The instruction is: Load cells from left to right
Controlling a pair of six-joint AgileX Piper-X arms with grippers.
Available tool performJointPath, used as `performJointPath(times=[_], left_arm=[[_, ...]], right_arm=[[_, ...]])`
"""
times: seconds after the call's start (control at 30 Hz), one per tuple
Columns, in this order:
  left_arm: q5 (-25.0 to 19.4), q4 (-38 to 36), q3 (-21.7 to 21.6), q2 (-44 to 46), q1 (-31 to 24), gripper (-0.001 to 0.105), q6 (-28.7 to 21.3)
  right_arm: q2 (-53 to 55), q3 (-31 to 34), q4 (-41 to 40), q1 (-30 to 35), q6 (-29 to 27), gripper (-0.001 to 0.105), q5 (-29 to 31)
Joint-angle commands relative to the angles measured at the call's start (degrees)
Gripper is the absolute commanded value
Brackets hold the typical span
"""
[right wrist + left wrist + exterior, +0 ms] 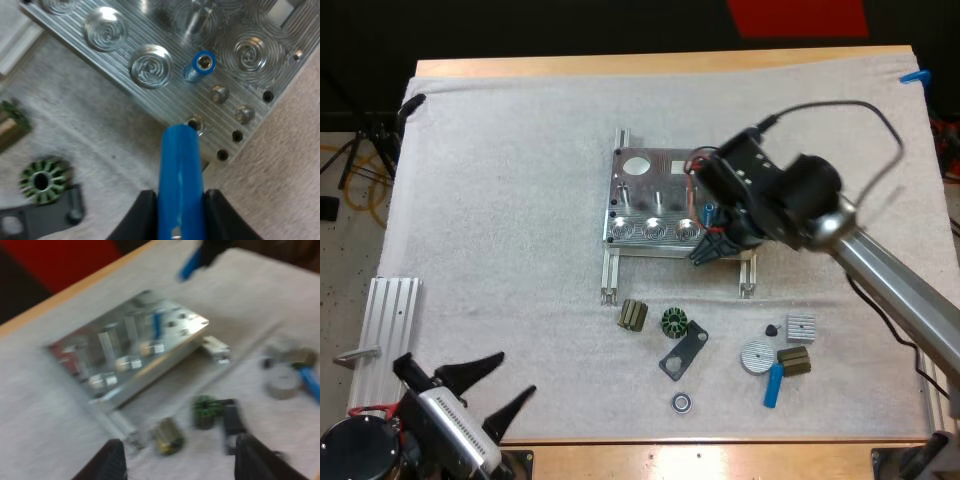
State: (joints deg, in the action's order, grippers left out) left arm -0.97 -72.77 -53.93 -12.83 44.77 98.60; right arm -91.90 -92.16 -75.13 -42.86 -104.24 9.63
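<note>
The metal fixture lies mid-mat with one blue cylinder standing in a hole near its right end. My right gripper hovers at the fixture's front right edge, shut on a second blue cylinder whose tip sits well above the plate. My left gripper is open at the mat's front left, its fingers apart with nothing between them, facing the fixture.
Loose parts lie in front of the fixture: an olive block, a green ribbed ring, a dark bracket, a bearing ring, a silver disc, another blue cylinder. An aluminium rail lies at left.
</note>
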Motion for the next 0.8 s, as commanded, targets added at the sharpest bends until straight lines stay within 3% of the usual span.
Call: performJointPath(times=[0.0, 0.3, 0.77], left_arm=[[3.0, 0.7, 0.1, 0.4, 0.0, 0.047, 0.2], [3.7, 0.7, 0.1, 0.4, 0.0, 0.047, 0.6], [3.7, 0.7, 0.1, 0.4, 0.0, 0.047, 0.6]], right_arm=[[-2.4, -2.5, -1.7, 0.8, -2.0, 0.0, 1.5], [-14.8, -14.3, -8.9, 4.5, -8.3, 0.0, 5.4], [-22.3, -14.9, -8.9, 4.6, -10.8, 0.0, 5.7]])
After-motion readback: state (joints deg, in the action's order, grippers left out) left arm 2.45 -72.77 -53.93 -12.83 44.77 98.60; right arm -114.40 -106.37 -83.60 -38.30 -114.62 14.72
